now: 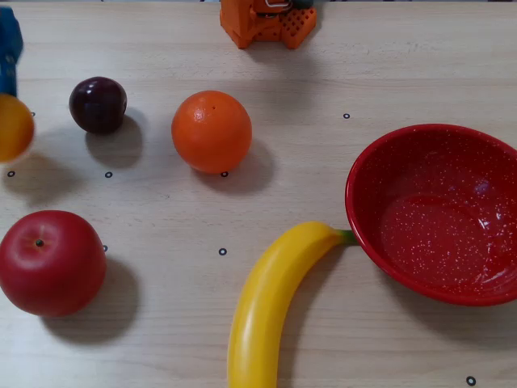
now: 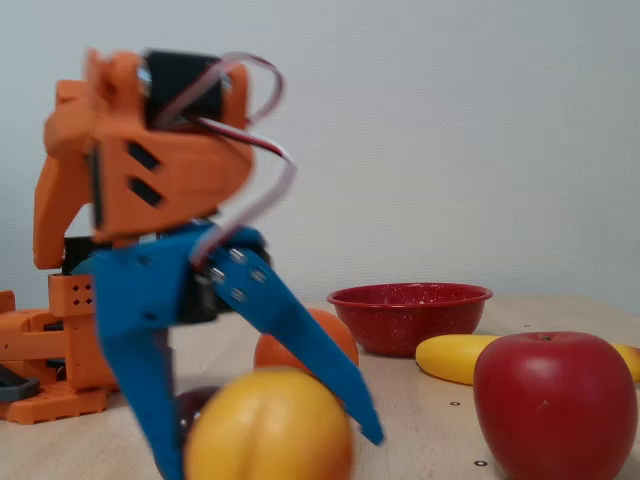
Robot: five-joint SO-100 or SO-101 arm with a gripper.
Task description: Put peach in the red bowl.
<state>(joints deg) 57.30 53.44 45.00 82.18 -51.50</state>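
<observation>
The peach (image 1: 14,127), yellow-orange, is at the far left edge in a fixed view, its shadow lying apart from it on the table. In the low fixed view the peach (image 2: 268,425) sits between two long blue fingers (image 2: 290,335), and my gripper (image 2: 270,455) is shut on it, blurred by motion. Only a blue finger (image 1: 8,48) of it shows at the top left of the view from above. The red bowl (image 1: 363,162) is at the right side of the table, and it appears as the red bowl (image 2: 410,318) behind the fruit in the low view.
An orange (image 1: 212,131), a dark plum (image 1: 98,104), a red apple (image 1: 51,262) and a banana (image 1: 271,303) lie between the peach and the bowl. The arm's orange base (image 1: 266,23) stands at the table's far edge. The apple (image 2: 545,405) stands close at right.
</observation>
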